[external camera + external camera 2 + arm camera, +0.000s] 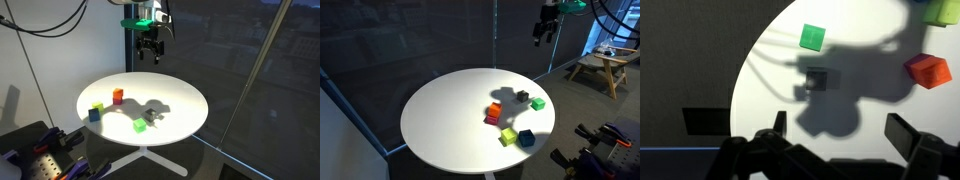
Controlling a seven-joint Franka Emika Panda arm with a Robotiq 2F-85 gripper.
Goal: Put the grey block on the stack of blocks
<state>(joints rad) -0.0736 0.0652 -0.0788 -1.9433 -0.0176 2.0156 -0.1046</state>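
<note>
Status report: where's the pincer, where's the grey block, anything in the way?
Pincer open, empty, high above the table. Grey block on table near green cube, untouched. Stack stands apart; nothing in the way.

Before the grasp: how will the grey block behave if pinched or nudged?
The grey block looks like a rigid, flat-faced cube: it probably slides and won't roll. Resting flat, it seems unlikely to tip. Small, so likely light.

At frame centre the grey block (pixel 818 78) looked dark grey, a green cube (pixel 812 37) above it. The stack of blocks (pixel 493 113) was orange over pink on the white table (pixel 440 120).
</note>
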